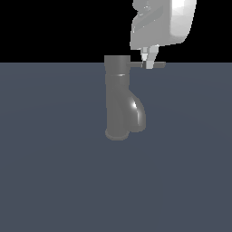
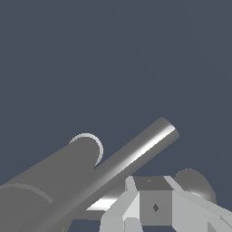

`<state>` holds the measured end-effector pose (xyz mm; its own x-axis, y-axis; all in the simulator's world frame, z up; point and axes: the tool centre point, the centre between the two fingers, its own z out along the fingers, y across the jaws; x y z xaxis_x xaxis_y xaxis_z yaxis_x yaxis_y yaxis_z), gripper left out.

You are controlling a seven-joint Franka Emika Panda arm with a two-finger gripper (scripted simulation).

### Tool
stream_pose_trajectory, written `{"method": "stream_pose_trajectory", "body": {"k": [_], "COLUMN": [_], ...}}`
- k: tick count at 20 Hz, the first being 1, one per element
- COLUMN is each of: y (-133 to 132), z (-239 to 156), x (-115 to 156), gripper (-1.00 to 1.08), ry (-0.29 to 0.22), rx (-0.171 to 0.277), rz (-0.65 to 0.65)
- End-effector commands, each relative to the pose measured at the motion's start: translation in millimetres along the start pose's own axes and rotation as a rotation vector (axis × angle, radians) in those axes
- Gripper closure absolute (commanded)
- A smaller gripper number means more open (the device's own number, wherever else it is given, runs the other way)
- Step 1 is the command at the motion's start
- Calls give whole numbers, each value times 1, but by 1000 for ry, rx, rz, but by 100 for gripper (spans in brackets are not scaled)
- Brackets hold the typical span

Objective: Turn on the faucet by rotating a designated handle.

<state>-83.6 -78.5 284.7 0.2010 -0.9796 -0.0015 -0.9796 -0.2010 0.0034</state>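
Observation:
The faucet (image 1: 118,97) is a dark grey glossy upright cylinder with a flared base, and its bulging spout (image 1: 137,113) faces the exterior view's right. The handle (image 1: 157,65) is a thin grey rod sticking out from the top collar toward the exterior view's right. My white gripper (image 1: 148,62) comes down from above with its fingertips against the middle of the rod. Its fingers stand together, with nothing between them. In the wrist view the handle (image 2: 136,154) runs diagonally past the faucet body (image 2: 59,181), just beyond my gripper (image 2: 154,201).
The faucet stands on a flat dark blue-grey floor (image 1: 54,181) that reaches to a black background. No other object shows in either view.

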Motion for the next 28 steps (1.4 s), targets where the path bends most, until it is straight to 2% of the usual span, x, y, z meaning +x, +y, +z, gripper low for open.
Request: {"method": "stream_pose_trajectory", "body": {"k": [1,28], "y": [-6,-48], "z": [0,0], "x": [7,56], "gripper": [108,108], "ry": [1,2], "rx": [3,4], "rz": [4,19]}}
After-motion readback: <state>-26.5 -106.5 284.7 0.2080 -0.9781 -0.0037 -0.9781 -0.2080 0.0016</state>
